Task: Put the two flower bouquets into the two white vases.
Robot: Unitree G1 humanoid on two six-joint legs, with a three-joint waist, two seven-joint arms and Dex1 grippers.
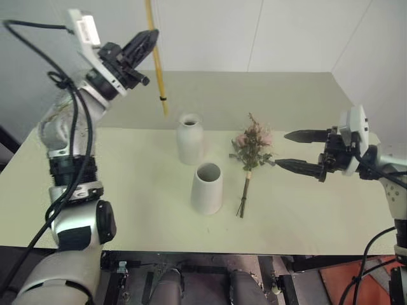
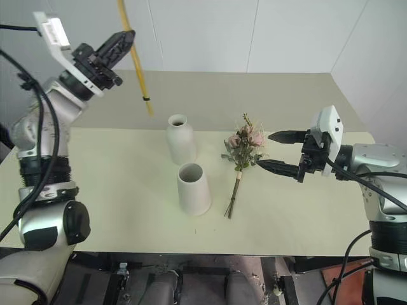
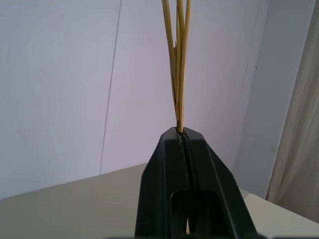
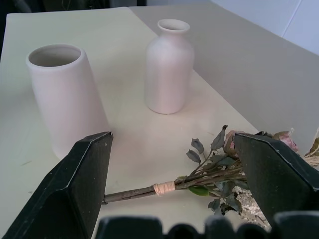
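Left claw (image 3: 185,144) pinching straw stems (image 1: 156,57), tops cut off

head stereo pair: aimed forward and down over the table (image 1: 127,190); both vases and both arms are covered
left wrist: pointed up past closed fingers at the wall
right wrist: close, low over the tabletop
shared: bottle vase (image 4: 168,67), wide-mouth vase (image 4: 67,97), rose bouquet (image 4: 219,172)
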